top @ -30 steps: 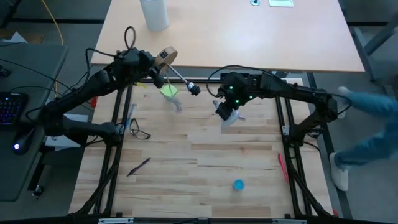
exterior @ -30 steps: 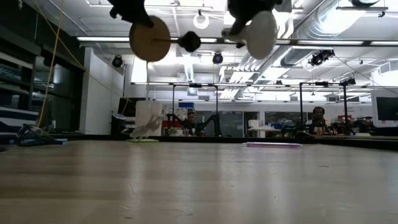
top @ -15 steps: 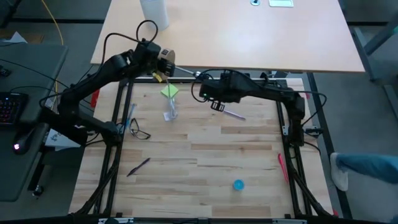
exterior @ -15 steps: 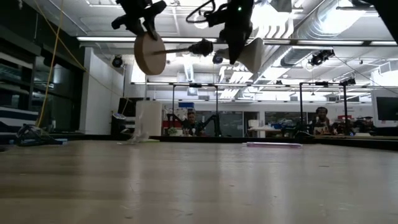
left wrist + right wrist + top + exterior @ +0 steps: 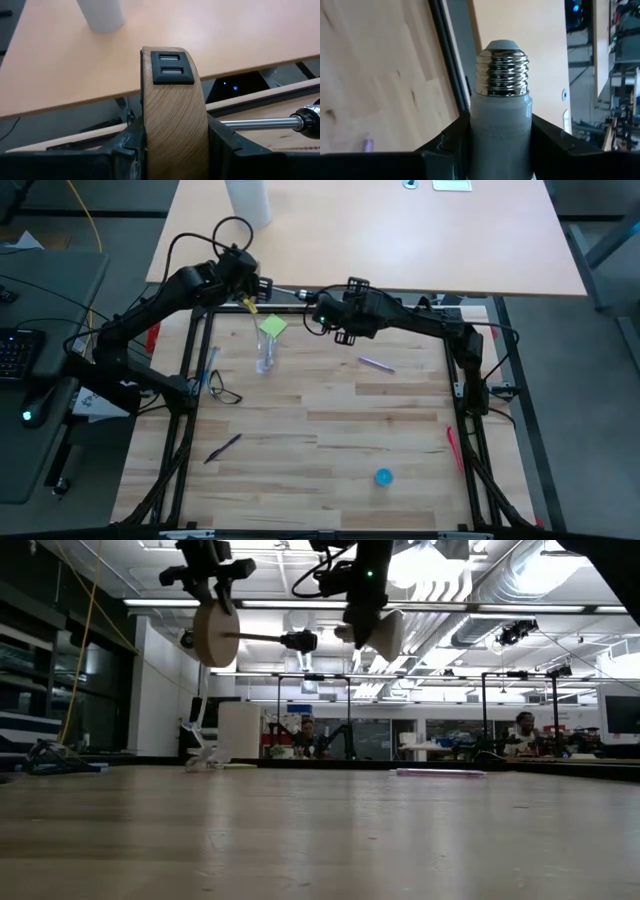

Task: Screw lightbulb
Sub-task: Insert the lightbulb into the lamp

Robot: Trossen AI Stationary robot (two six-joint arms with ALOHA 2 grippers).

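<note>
A round wooden disc base point(image 5: 172, 125) with a black switch plate point(image 5: 172, 67) on its rim hangs high above the table, with my left gripper point(image 5: 245, 280) shut on it. A metal rod point(image 5: 255, 637) runs from the disc toward the table's right and ends in a black socket point(image 5: 298, 640). Just right of the socket hangs the white lightbulb point(image 5: 380, 635), with my right gripper point(image 5: 335, 315) shut on it. Its threaded screw base point(image 5: 502, 75) sticks out past the fingertips, a short gap from the socket. My left gripper pinches the wooden disc between its two fingers, one on each flat face point(image 5: 150, 145), near the rim. The disc stands on edge, lifted clear, with the rod sticking out sideways about level. My right gripper pinches the bulb's white neck point(image 5: 501, 120) between its two fingers, just behind the metal thread. The fingers lie along the bulb, so the screw base points ahead of them. The bulb is lifted clear; its globe lies back between the fingers, mostly hidden.
On the wooden table lie a yellow-green piece point(image 5: 272, 327), a clear plastic item point(image 5: 266, 360), glasses point(image 5: 225, 393), a dark pen point(image 5: 222, 448), a purple pen point(image 5: 375, 363), a red pen point(image 5: 452, 445) and a blue cap point(image 5: 383, 476). A white cylinder point(image 5: 248, 200) stands on the far table.
My right gripper has carried the bulb toward the table's far left, up to the socket, and has rolled so the screw base faces it. My left gripper has rolled the disc from nearly face-on to partly side-on in the low view.
</note>
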